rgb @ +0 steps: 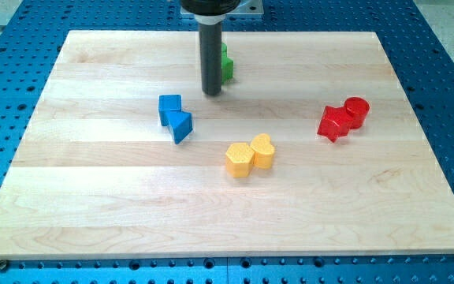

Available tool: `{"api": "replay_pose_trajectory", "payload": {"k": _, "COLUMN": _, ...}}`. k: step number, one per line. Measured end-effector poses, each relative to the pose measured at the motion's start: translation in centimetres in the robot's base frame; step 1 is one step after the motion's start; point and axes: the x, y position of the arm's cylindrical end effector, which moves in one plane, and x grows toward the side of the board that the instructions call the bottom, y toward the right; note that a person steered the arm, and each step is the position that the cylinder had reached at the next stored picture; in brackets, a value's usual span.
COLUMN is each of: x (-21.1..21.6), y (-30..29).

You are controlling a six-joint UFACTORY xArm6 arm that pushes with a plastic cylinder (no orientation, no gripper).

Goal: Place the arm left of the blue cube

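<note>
board (132, 197): pale smooth wood | blue cube (169, 106): matt, likely plastic | rod (211, 55): dark, slight sheen

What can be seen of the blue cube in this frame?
The blue cube is a small, matt, plastic-looking block resting flat on the wooden board, left of centre. Its lower-right side touches a blue triangular block. My tip stands apart from it, toward the view's upper right, not yet on its left.

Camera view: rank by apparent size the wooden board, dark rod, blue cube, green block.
1. Wooden board, far the largest.
2. Dark rod; my tip sits up-right of the blue cube.
3. Blue cube.
4. Green block, mostly hidden by the rod, so its rank is unsure.
</note>
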Motion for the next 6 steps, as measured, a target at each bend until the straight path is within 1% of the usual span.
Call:
{"api": "replay_pose_trajectory", "payload": {"k": 1, "x": 0.0, "y": -3.4}}
{"api": "replay_pose_trajectory", "payload": {"k": 2, "x": 0.1, "y": -4.1}}
{"api": "replay_pose_trajectory", "payload": {"k": 3, "x": -0.2, "y": -6.4}}
{"api": "replay_pose_trajectory", "payload": {"k": 4, "x": 1.6, "y": -11.1}}
{"api": "replay_pose_trajectory", "payload": {"k": 5, "x": 3.4, "y": -10.9}}
{"api": "replay_pose_trajectory", "payload": {"k": 6, "x": 3.4, "y": -10.9}}
